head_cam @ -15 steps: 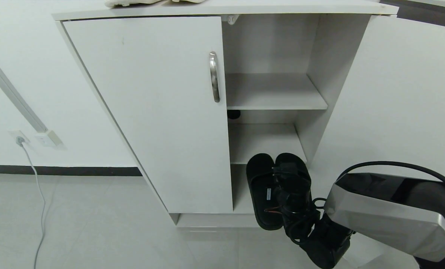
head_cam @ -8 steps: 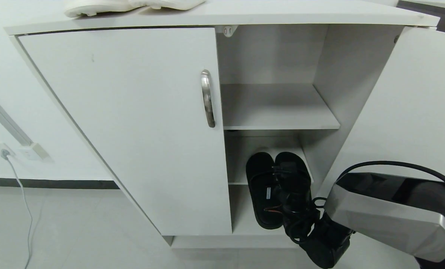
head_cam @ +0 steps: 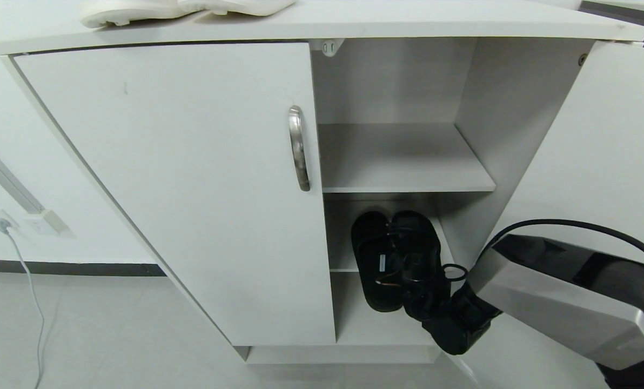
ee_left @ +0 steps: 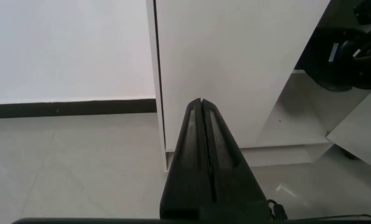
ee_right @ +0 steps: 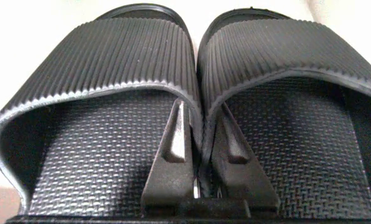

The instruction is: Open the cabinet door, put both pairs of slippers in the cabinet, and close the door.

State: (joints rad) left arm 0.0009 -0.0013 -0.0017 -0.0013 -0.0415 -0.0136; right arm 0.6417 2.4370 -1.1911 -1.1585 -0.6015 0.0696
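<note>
"Where has the black pair got to?"

"The black slippers point(head_cam: 395, 259) sit side by side, toes up, in the open half of the cabinet point(head_cam: 322, 24). That's about five o'clock from the handle point(head_cam: 298, 148). Their toes are tucked just under the upper shelf point(head_cam: 403, 156) and cover the front edge of the middle shelf point(head_cam: 339, 254)."

"Held, or set down?"

"Held. The right gripper point(ee_right: 198, 146) comes in from four o'clock. Its fingers are nearly together, pinching the two inner strap edges where the slippers touch."

"Did anything shift just now?"

"Yes. First the whole view drew nearer the cabinet, which is the camera moving, not the furniture. Then, in the last half second, the arm pushed the pair up and inward. Before that they hung lower, in front of the opening."

"So what's left to do?"

"I'd say they're about to be laid on a shelf but aren't resting on one yet. The white slippers point(head_cam: 181, 8) lie on the cabinet top at eleven o'clock, and the right door point(head_cam: 603, 151) stands wide open. The left gripper point(ee_left: 201, 124) is held back above the floor, pointing toward the shut left door point(head_cam: 181, 178), fingers pressed together on nothing."
</note>
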